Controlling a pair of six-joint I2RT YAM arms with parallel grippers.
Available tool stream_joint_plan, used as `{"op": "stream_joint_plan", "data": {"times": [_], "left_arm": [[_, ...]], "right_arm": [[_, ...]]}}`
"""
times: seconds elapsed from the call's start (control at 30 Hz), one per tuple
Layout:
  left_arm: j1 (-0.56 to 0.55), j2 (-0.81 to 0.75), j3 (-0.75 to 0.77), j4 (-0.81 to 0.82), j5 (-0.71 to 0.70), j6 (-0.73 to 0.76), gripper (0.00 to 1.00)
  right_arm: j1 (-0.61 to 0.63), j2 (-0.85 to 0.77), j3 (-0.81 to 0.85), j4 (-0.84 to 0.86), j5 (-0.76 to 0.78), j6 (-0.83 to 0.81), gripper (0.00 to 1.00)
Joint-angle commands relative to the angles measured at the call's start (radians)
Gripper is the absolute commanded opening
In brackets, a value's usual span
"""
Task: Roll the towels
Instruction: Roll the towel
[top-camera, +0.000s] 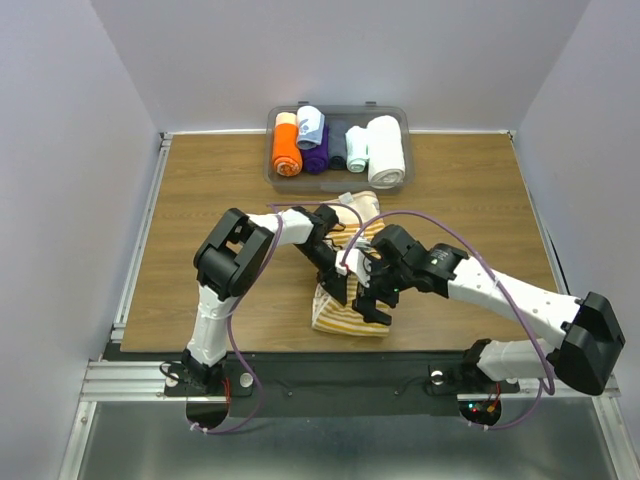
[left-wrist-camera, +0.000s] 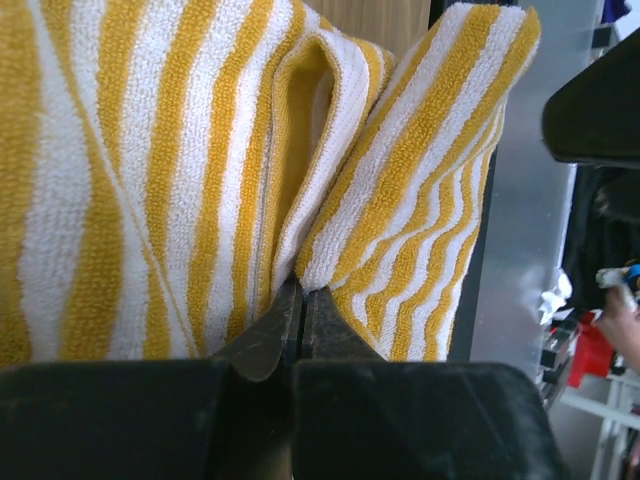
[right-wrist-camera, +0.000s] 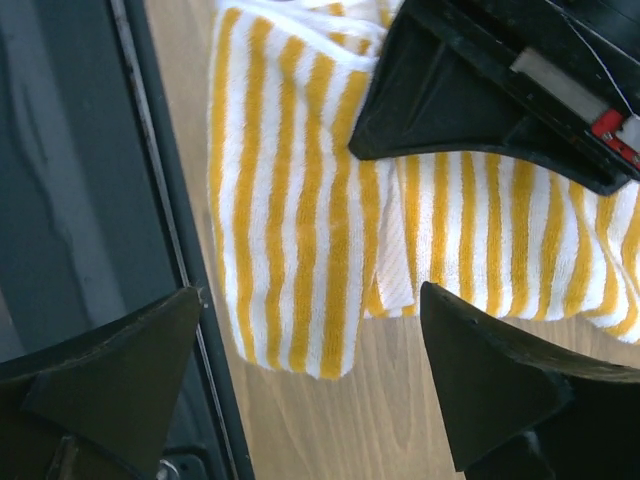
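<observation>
The yellow-and-white striped towel (top-camera: 345, 305) lies partly folded on the wooden table near its front edge. My left gripper (top-camera: 336, 290) is on top of it, jaws shut. In the left wrist view its tips (left-wrist-camera: 302, 292) press into the crease between two folds of the striped towel (left-wrist-camera: 170, 180), and a bit of cloth is pinched between the jaws. My right gripper (top-camera: 376, 306) hovers open over the towel's near right corner. In the right wrist view its fingers (right-wrist-camera: 500, 380) straddle the edge of the striped towel (right-wrist-camera: 290, 220) and bare wood. A pale blue rolled towel (top-camera: 310, 125) lies in the bin.
A clear plastic bin (top-camera: 338, 108) at the back of the table holds orange (top-camera: 286, 150), purple (top-camera: 316, 156), dark and thick white (top-camera: 386, 150) rolls. The table's front edge and black rail (right-wrist-camera: 165, 250) run close beside the towel. The two arms cross closely over it.
</observation>
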Motion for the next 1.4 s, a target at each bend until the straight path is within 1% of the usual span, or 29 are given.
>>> {"op": "stream_joint_plan", "data": {"times": [0.0,0.1,0.13,0.23,0.33,0.4,0.43,0.47,0.53,0.57,0.6,0.63,0.67,0.7,0.73,0.77,0.83,0.87,0.93,0.97,1.0,1.1,1.13,1.2,1.23,1.27,1.3,1.33,1.37], "left_arm": [[0.018,0.022,-0.015,0.074,-0.023,-0.057,0.0],[0.025,0.03,-0.017,0.077,-0.022,-0.066,0.0],[0.026,0.029,-0.019,0.079,-0.02,-0.069,0.0],[0.034,0.027,-0.023,0.073,-0.017,-0.073,0.0],[0.045,0.033,-0.026,0.065,-0.017,-0.069,0.0],[0.051,0.042,-0.02,0.05,-0.013,-0.059,0.0],[0.054,0.045,-0.022,0.05,-0.014,-0.057,0.0],[0.057,0.047,-0.023,0.051,-0.014,-0.054,0.01],[0.058,0.039,-0.029,0.06,-0.016,-0.053,0.01],[0.058,0.035,-0.032,0.063,-0.014,-0.053,0.02],[0.058,0.03,-0.034,0.065,-0.006,-0.054,0.03],[0.058,0.021,-0.034,0.064,-0.005,-0.054,0.04],[0.061,0.015,-0.032,0.062,-0.003,-0.054,0.06],[0.063,0.004,-0.026,0.06,-0.005,-0.051,0.07],[0.068,-0.007,-0.025,0.062,-0.006,-0.051,0.09],[0.072,-0.039,-0.023,0.063,-0.008,-0.053,0.14],[0.094,-0.076,-0.029,0.083,-0.006,-0.074,0.19],[0.103,-0.117,-0.031,0.088,-0.006,-0.082,0.25],[0.129,-0.158,-0.026,0.082,0.003,-0.083,0.29],[0.138,-0.204,-0.025,0.08,0.003,-0.091,0.34],[0.156,-0.247,-0.02,0.073,0.003,-0.092,0.35],[0.19,-0.307,-0.022,0.057,-0.003,-0.094,0.41],[0.215,-0.348,-0.032,0.06,-0.019,-0.099,0.43],[0.248,-0.39,-0.058,0.068,-0.051,-0.118,0.45],[0.267,-0.436,-0.068,0.091,-0.06,-0.129,0.46],[0.322,-0.465,-0.081,0.112,-0.068,-0.172,0.48],[0.35,-0.496,-0.107,0.166,-0.086,-0.192,0.5],[0.38,-0.564,-0.12,0.2,-0.101,-0.221,0.52],[0.431,-0.602,-0.132,0.229,-0.114,-0.24,0.57]], "right_arm": [[0.009,-0.027,-0.031,0.152,0.044,0.097,0.97],[0.083,0.004,-0.092,0.197,0.139,0.091,0.97],[0.137,0.011,-0.104,0.226,0.211,0.079,0.97],[0.202,0.021,-0.157,0.298,0.311,0.086,0.97],[0.246,0.018,-0.213,0.355,0.375,0.091,0.97],[0.275,0.016,-0.271,0.389,0.444,0.089,0.97],[0.294,0.019,-0.29,0.406,0.504,0.088,0.97],[0.317,0.028,-0.305,0.444,0.524,0.082,0.97],[0.323,0.037,-0.306,0.461,0.559,0.079,0.97],[0.323,0.053,-0.302,0.465,0.558,0.073,0.95],[0.323,0.062,-0.304,0.467,0.55,0.065,0.9],[0.323,0.068,-0.307,0.466,0.532,0.066,0.71],[0.323,0.073,-0.316,0.464,0.514,0.066,0.58],[0.323,0.064,-0.319,0.465,0.494,0.069,0.48],[0.323,0.054,-0.319,0.464,0.474,0.085,0.3],[0.32,0.045,-0.316,0.455,0.427,0.086,0.23],[0.32,0.042,-0.306,0.43,0.371,0.092,0.07],[0.32,0.044,-0.301,0.398,0.286,0.091,0.05],[0.318,0.051,-0.287,0.372,0.219,0.089,0.03],[0.314,0.053,-0.279,0.343,0.158,0.091,0.02],[0.306,0.059,-0.261,0.329,0.08,0.099,0.02],[0.279,0.068,-0.238,0.291,0.018,0.085,0.01],[0.268,0.074,-0.223,0.288,-0.015,0.085,0.01],[0.225,0.1,-0.201,0.275,-0.063,0.085,0.01],[0.185,0.126,-0.172,0.268,-0.115,0.086,0.01],[0.161,0.145,-0.157,0.249,-0.146,0.086,0.01],[0.138,0.163,-0.142,0.24,-0.179,0.085,0.01],[0.118,0.185,-0.122,0.229,-0.209,0.088,0.01],[0.086,0.236,-0.09,0.206,-0.256,0.088,0.01]]}}
